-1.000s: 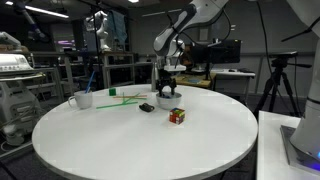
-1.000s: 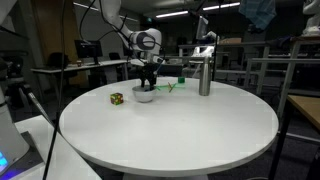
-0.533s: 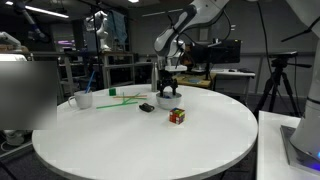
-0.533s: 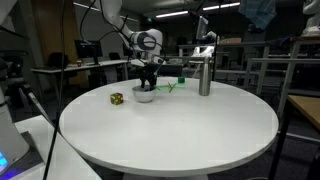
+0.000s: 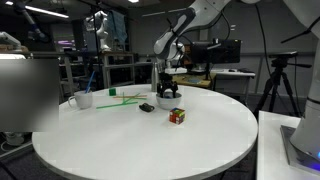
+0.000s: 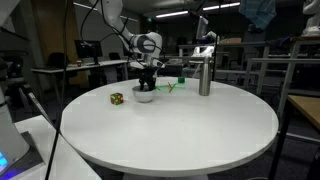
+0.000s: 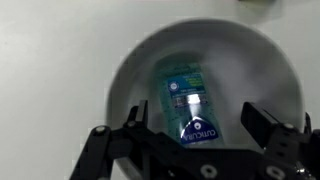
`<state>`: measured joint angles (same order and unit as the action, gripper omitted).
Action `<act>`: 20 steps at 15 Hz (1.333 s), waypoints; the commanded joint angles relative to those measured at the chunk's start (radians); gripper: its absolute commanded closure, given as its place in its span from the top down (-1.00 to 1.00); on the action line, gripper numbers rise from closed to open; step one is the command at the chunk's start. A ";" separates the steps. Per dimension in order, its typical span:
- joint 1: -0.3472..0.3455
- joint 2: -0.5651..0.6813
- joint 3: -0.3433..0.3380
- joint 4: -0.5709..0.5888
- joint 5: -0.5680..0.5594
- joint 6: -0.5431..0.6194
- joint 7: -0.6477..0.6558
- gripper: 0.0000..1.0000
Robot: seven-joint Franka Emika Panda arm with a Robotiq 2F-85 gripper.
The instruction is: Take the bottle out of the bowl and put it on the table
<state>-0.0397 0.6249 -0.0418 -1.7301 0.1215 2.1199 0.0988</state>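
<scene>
Gripper point(image 7: 193, 118) had barely moved: hung spread astride bottle point(image 7: 188, 92), which lay flat in bowl point(image 7: 128, 72), apparently to pinch it

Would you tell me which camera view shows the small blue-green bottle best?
The wrist view: the bottle lies in full sight inside the bowl. In both exterior views the pincer and bowl wall hide it.

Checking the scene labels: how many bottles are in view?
2. A small blue-green bottle lies in the white bowl; a tall grey metal bottle stands on the table. Others may be hidden.
</scene>
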 commanded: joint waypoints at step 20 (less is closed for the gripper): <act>-0.008 0.037 0.015 0.055 -0.002 -0.068 -0.018 -0.43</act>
<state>-0.0395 0.6447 -0.0360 -1.7199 0.1215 2.1023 0.0979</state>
